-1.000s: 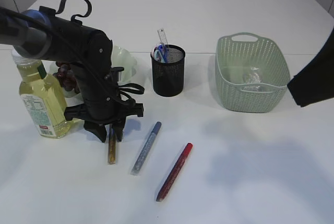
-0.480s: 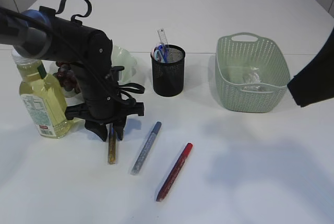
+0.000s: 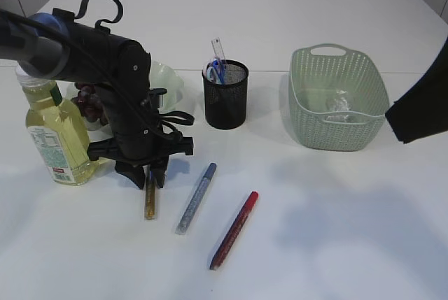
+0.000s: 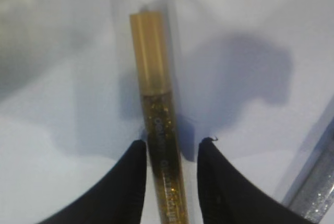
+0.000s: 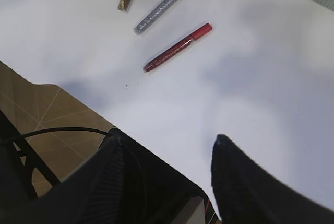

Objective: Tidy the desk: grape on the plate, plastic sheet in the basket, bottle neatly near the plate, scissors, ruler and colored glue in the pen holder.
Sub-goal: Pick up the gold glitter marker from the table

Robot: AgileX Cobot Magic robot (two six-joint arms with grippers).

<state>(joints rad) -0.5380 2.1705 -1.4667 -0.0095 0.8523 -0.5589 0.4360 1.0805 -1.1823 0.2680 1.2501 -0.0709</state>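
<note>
My left gripper [image 3: 148,180] [image 4: 171,148] is low on the table and open. Its two fingers straddle the gold glitter glue [image 3: 150,202] [image 4: 154,93], with a gap still showing on one side. A silver glue [image 3: 196,198] [image 5: 163,6] and a red glue [image 3: 234,230] [image 5: 177,47] lie to its right. The black mesh pen holder [image 3: 225,97] holds the blue-handled scissors [image 3: 214,70] and the ruler [image 3: 218,48]. The plastic sheet [image 3: 339,103] lies in the green basket [image 3: 302,108]. The bottle [image 3: 56,132] stands by the grapes [image 3: 89,101] on the pale plate [image 3: 169,80]. My right gripper [image 5: 169,145] is open and empty, raised at the right.
My left arm hides much of the plate and part of the grapes. My right arm [image 3: 420,104] shows only at the right edge, beside the basket. The right wrist view shows the table's front edge with brown floor [image 5: 47,109] below it.
</note>
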